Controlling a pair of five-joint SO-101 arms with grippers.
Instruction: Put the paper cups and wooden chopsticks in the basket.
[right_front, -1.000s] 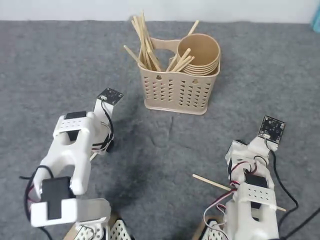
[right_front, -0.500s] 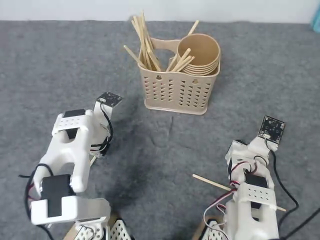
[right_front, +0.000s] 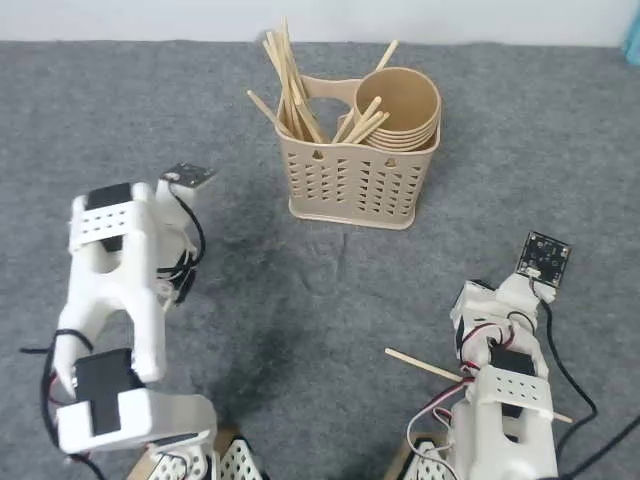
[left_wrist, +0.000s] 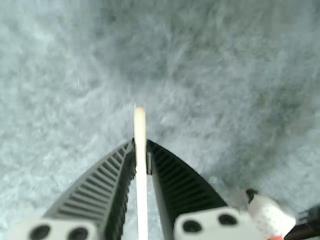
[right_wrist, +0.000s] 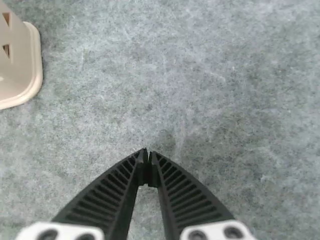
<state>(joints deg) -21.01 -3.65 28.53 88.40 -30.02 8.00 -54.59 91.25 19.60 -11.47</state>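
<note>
At left, pinches one wooden chopstick (left_wrist: 139, 120) in the clenched left pincer (left_wrist: 140, 145), tip poking out past the fingers over the grey tabletop (left_wrist: 225, 75), apparently ready for carrying to the basket (right_front: 350, 190). In the middle, stands the stacked paper cups (right_front: 398, 100) and a sheaf of chopsticks (right_front: 290, 85) upright in separate compartments. At right, points the right pincer (right_wrist: 148, 156), clenched on nothing, at bare tabletop, with a loose chopstick (right_front: 420, 363) beside that arm, likely the next pick.
</note>
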